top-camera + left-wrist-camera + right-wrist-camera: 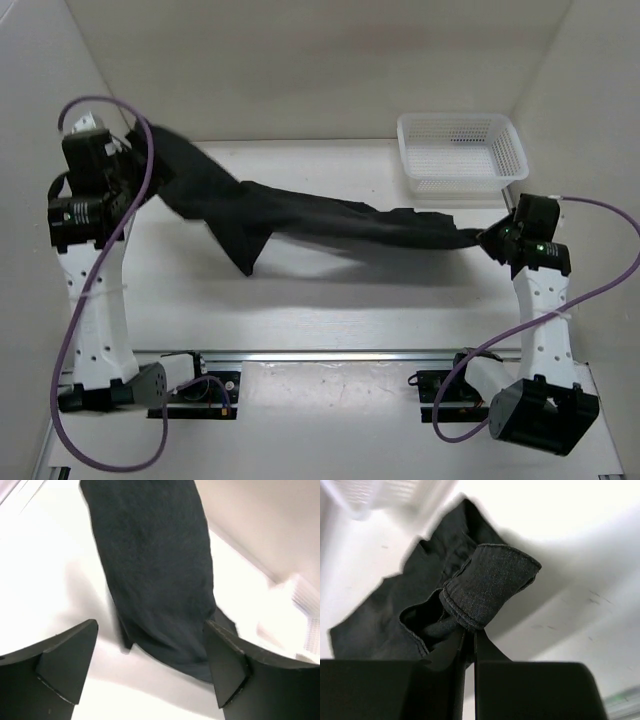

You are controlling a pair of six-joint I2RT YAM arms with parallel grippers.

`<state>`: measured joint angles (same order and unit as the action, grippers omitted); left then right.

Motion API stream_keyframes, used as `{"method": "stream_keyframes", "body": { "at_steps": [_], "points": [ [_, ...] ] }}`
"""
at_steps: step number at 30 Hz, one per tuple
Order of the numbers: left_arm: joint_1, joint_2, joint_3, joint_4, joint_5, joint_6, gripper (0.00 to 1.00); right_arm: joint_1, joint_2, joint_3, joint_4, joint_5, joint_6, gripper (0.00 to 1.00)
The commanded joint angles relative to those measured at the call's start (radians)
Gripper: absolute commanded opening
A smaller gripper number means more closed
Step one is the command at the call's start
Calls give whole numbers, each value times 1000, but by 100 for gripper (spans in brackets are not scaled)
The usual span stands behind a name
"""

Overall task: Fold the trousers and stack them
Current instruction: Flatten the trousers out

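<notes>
the trousers run off the left wrist view's top edge, and the basket there is blurred.

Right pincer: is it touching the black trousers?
Touching. The right wrist view shows the right pincer shut on a bunched edge of the trousers.

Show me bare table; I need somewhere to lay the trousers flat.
Widest free patch: the near strip of table, between the trousers and the rail at the near edge. A narrower bare strip lies behind the trousers, left of the basket. Crowded: the middle band, where fabric spans from the left arm to the right gripper, whose jaws pinch it.
</notes>
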<state>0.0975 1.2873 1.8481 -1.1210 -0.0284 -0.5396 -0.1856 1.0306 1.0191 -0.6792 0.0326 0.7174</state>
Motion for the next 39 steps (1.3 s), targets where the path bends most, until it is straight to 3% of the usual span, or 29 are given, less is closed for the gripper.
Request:
{"method": "stream_keyframes", "body": {
  "at_steps": [1, 3, 6, 7, 11, 12, 13, 15, 16, 17, 18, 20, 25, 27, 31, 35, 36, 39],
  "points": [
    [19, -52, -219, -36, -67, 4, 100, -9, -55, -82, -49, 78, -13, 0],
    [19, -83, -321, -36, -77, 4, 100, -9, -89, -145, -74, 107, -13, 0],
    [19, -103, -412, -17, -102, 4, 100, -20, -104, -180, -109, 159, -13, 20],
    [19, -103, -430, -17, -113, 13, 99, -20, -113, -180, -109, 171, -13, 33],
    [28, -39, -501, 35, -113, 13, 48, -31, -100, -168, -100, 162, -13, 36],
    [39, -25, -533, 46, -113, 13, 26, -31, -99, -153, -100, 150, -13, 36],
    [48, 6, -549, 46, -98, 13, 20, -31, -84, -139, -100, 136, -13, 39],
    [74, 17, -628, 67, -55, 13, 20, -31, -70, -139, -111, 136, -22, 50],
    [88, 27, -662, 87, -41, 13, 50, -31, -70, -139, -111, 136, -22, 58],
    [108, 39, -697, 107, -22, 13, 81, -31, -70, -155, -121, 136, -22, 75],
    [151, 55, -754, 151, 16, 3, 99, -31, -70, -166, -122, 136, -22, 79],
    [192, 133, -783, 194, 88, 13, 100, -31, -70, -186, -131, 136, -13, 88],
    [225, 296, -744, 259, 228, -17, 100, -31, -60, -255, -143, 55, 11, 88],
    [225, 370, -721, 268, 217, -36, 97, -31, -40, -275, -117, 12, 11, 86],
    [225, 457, -684, 280, 217, -65, 87, -31, -18, -297, -45, -28, 1, 84],
    [225, 517, -661, 289, 199, -74, 40, -31, 23, -286, -22, -28, -30, 82],
    [225, 529, -626, 290, 199, -74, 11, -31, 37, -286, -22, -28, -30, 82],
    [225, 528, -537, 248, 180, -65, 11, -31, 37, -277, -22, -28, -30, 81]
  ]
}}
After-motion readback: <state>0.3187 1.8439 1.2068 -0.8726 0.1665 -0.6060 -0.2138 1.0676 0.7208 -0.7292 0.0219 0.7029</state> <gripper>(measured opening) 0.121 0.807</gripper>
